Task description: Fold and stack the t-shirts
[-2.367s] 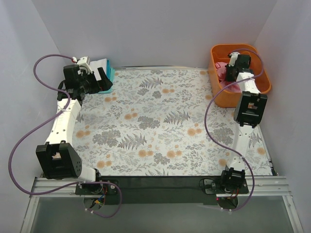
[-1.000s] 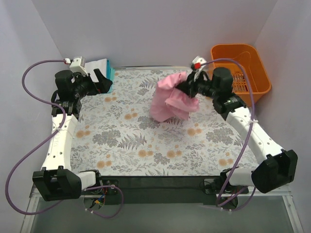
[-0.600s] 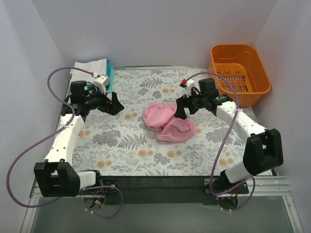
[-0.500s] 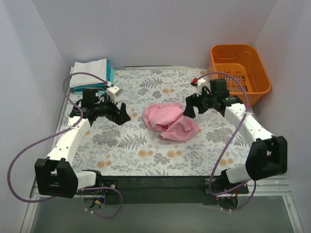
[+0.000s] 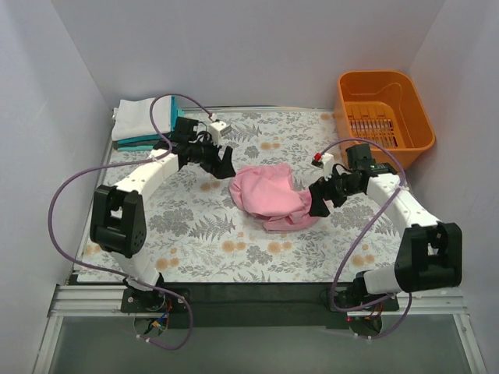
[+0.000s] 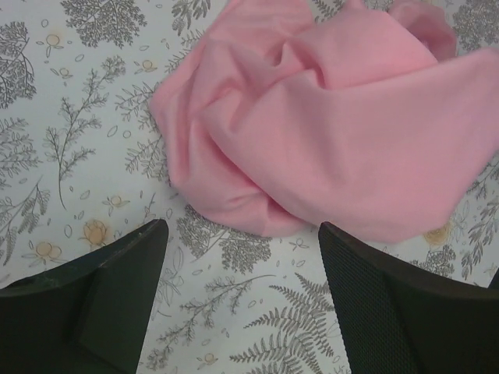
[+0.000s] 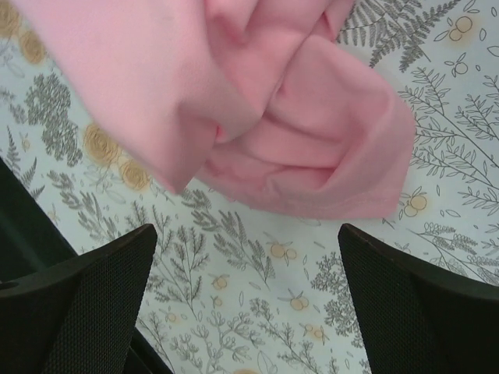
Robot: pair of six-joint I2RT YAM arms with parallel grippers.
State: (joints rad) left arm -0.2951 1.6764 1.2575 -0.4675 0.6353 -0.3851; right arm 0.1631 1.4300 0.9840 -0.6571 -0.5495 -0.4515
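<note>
The pink t-shirt went from the upper-right basket to mid-frame, crumpled; the right hand released it, and the left hand came in beside it.

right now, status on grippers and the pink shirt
Left gripper open, right gripper open, both empty. Pink t-shirt crumpled on the table, unheld. Nothing blocking it.

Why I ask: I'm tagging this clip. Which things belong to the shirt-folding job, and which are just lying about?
Job: pink t-shirt, crumpled mid-table; white t-shirt folded on the teal t-shirt, far left corner; left gripper and right gripper, both open beside the pink one; orange basket, far right.
Lying about: floral table cover.
</note>
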